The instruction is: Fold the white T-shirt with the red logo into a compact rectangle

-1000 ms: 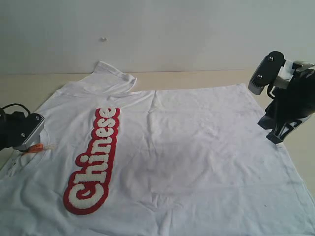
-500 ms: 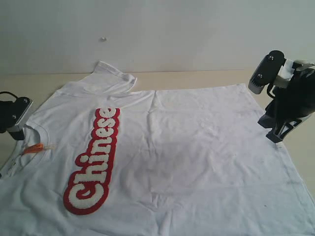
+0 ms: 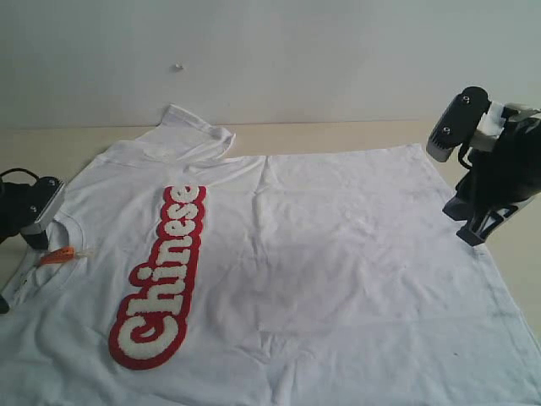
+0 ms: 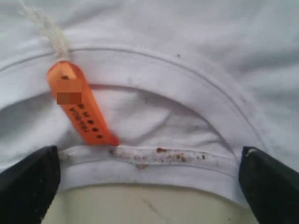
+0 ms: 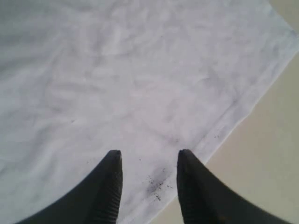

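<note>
The white T-shirt (image 3: 338, 254) lies spread flat on the table, neck to the left and hem to the right. The red logo (image 3: 161, 279) faces up and reads "Chinese". The orange neck tag (image 3: 57, 255) lies inside the collar (image 4: 163, 163). My left gripper (image 3: 21, 275) is open wide at the table edge just outside the collar, its fingers (image 4: 28, 184) on either side of the collar band with nothing held. My right gripper (image 3: 469, 239) is open over the shirt's hem (image 5: 224, 121), well above the cloth, its fingertips (image 5: 112, 163) apart.
A beige table (image 3: 338, 135) runs to a white wall behind. The far sleeve (image 3: 199, 135) is bunched up near the back. Bare table (image 5: 271, 154) shows just beyond the hem by the right gripper. The collar seam carries brownish specks (image 4: 177, 156).
The left gripper drew back leftward off the collar, then shifted slightly back toward it. The right arm and the shirt have not moved.
</note>
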`<control>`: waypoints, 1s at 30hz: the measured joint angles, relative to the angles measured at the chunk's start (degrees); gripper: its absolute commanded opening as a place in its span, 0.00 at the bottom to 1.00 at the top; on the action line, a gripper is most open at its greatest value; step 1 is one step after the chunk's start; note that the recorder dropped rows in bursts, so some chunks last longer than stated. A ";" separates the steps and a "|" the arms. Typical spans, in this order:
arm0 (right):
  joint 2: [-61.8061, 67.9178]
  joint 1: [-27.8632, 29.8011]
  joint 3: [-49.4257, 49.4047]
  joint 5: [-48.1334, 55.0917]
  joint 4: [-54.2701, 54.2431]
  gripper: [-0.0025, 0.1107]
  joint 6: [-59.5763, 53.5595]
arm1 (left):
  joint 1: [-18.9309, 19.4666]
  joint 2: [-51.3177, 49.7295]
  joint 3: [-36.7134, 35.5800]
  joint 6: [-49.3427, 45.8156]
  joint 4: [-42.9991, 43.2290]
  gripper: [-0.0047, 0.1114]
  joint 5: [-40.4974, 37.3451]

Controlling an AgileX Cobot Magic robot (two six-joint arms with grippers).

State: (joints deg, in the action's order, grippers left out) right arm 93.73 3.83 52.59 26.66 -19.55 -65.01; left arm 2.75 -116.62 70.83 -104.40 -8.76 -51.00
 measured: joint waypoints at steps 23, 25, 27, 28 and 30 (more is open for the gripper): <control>0.39 0.00 0.00 -0.22 0.00 0.37 0.00 | 0.00 -2.31 1.86 2.81 2.22 0.93 0.38; 0.39 0.00 0.00 -0.22 0.00 0.37 0.00 | 0.00 -2.29 2.07 2.59 2.49 0.93 0.05; 0.39 0.00 0.00 -0.22 0.00 0.37 0.00 | 0.00 -2.29 2.07 2.35 2.76 0.93 -0.08; 0.39 0.00 0.00 -0.22 0.00 0.37 0.00 | 0.00 -2.29 2.07 2.23 2.86 0.93 -0.08; 0.39 0.00 0.00 -0.22 0.00 0.37 0.00 | 0.00 -2.29 2.07 2.26 2.87 0.93 -0.08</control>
State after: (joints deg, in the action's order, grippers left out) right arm 94.12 3.83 52.59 26.44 -19.55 -65.01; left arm 2.75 -118.91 72.90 -102.14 -5.89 -51.08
